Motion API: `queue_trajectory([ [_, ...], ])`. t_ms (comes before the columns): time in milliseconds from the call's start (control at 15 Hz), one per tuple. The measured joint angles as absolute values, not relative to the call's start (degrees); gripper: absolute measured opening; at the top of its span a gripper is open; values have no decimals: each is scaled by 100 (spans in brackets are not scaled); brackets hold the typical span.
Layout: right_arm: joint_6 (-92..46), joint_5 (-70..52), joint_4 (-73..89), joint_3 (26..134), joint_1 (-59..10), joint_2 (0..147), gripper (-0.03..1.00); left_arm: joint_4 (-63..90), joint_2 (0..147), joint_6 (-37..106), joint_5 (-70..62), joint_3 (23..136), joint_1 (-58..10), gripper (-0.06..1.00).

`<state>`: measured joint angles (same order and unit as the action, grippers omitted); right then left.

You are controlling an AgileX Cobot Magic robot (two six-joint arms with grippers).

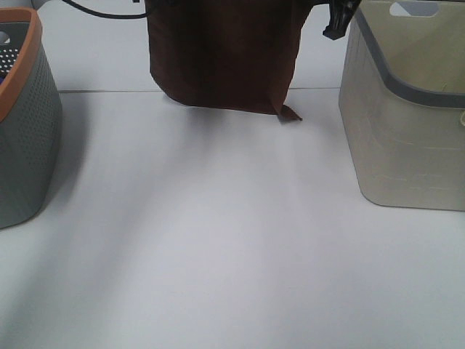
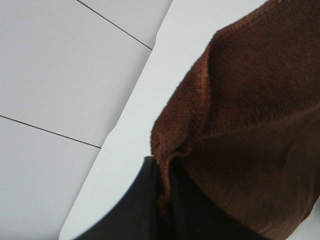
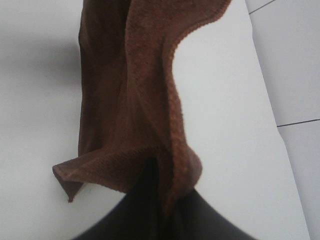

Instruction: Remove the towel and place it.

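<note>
The left gripper (image 2: 165, 200) and the right gripper (image 3: 162, 200) each pinch the hanging towel (image 1: 221, 54) at its top edge; one lower corner touches the tabletop (image 1: 232, 240).

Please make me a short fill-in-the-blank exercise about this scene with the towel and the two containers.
The towel is held up by ____ tools, the left tool and the right tool. It hangs between a gray basket and a ____ bin. The basket's rim is ____.
Missing words: two; beige; orange.
</note>
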<state>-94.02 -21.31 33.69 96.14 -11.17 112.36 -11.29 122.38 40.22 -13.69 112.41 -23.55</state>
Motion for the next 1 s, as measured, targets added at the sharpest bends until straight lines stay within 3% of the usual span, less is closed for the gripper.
queue_trajectory([
  [133, -9448, -2189, 3375, 9620, -1117, 11087, 0, -1129, 12118, 4022, -1375, 11241, -2366, 2],
  [667, -10405, 74, 3380, 10021, -1117, 11883, 0, -1112, 12519, 4022, 212, 11241, -2103, 2],
  [1000, -10342, 0, 3472, 10497, -1117, 12101, 0, -1112, 12840, 4022, 378, 11241, -2028, 2],
])
